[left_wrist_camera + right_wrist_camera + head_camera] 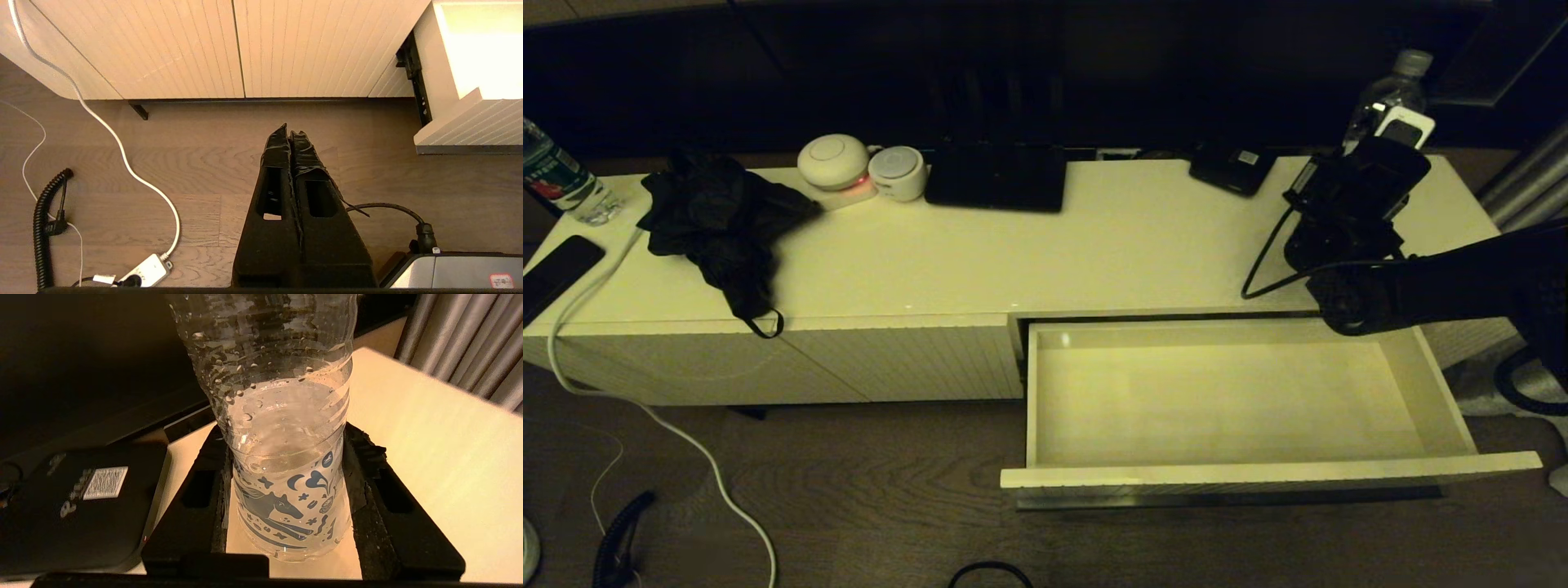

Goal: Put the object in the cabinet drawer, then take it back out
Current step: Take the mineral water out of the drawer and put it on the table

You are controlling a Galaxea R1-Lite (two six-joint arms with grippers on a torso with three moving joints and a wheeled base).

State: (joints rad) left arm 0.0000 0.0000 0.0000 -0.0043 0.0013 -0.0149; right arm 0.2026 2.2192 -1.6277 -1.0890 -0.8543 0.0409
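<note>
The clear water bottle [1395, 88] with the pale grey cap is held upright at the far right of the cabinet top. In the right wrist view the water bottle [286, 457] shows its blue-and-white patterned band, with one finger pressed against each side of it. My right gripper [1380, 151] [288, 435] is shut on it just above the base, which looks to be just above the top. The cabinet drawer [1258, 472] is pulled fully out below and in front, its white inside bare. My left gripper [289, 130] hangs shut over the floor with nothing in it, left of the cabinet drawer [470, 122].
On the cabinet top are a black device [1232, 167] beside the bottle, a black box [996, 175], two round white devices [833, 161], a black cloth [719, 220], a phone [556, 273] and a green-and-red labelled bottle [556, 175]. A white cable [645, 408] runs to the floor.
</note>
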